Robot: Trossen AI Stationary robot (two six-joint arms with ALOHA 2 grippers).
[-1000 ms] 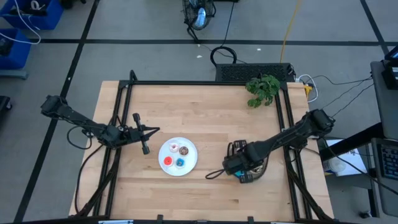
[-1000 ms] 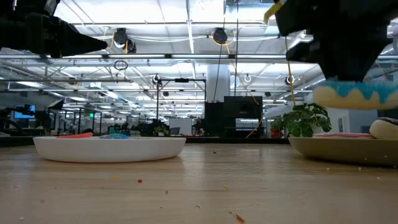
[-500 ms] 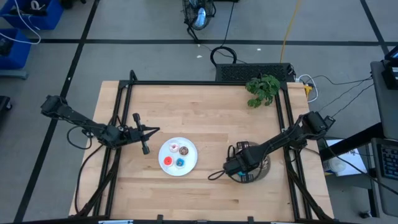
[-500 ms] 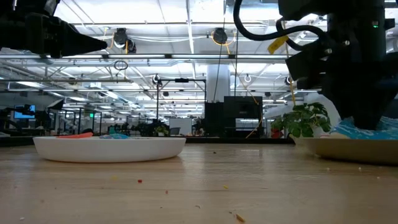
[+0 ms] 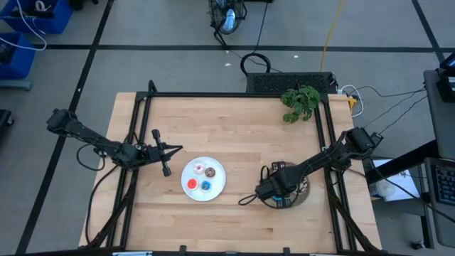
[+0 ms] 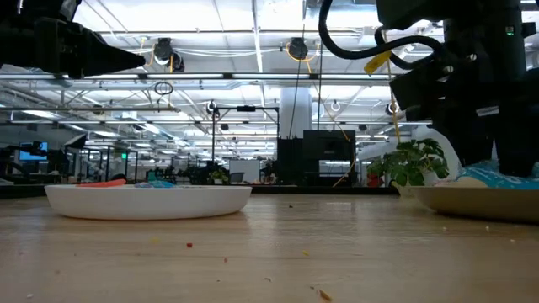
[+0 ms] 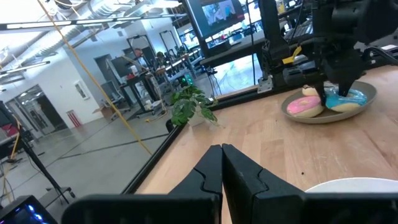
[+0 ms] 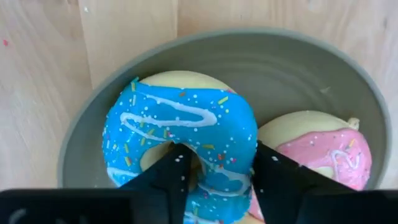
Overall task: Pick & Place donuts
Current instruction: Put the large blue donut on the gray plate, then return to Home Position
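A large blue-iced donut point(image 8: 180, 118) lies in the round grey plate point(image 8: 261, 68) at the table's right. A pink-iced donut point(image 8: 317, 149) lies beside it. My right gripper point(image 8: 221, 177) points down over the blue donut, open. One finger stands in the donut's hole and the other outside its ring, next to the pink donut. Several small donuts point(image 5: 202, 178) lie on the white plate point(image 5: 220, 171) near the table's middle. My left gripper point(image 5: 178, 148) hangs shut and level, left of the white plate. My right gripper comes from above, fingers pointing down. One finger point(image 8: 174, 171) is in the blue donut's hole and the other point(image 8: 270, 177) is outside the ring point(image 8: 217, 149). Whether the fingers touch the ring I cannot tell. The donut lies flat in the grey plate.
A green toy plant point(image 5: 300, 102) stands at the table's far right corner. Black frame rails point(image 5: 323, 128) run along the left and right sides. Bare wood lies between the two plates and along the near edge.
My right gripper has come down with the blue donut. A second ago the donut hung clear above the grey plate. Now it lies in the plate beside the pink donut. My left arm has kept still.
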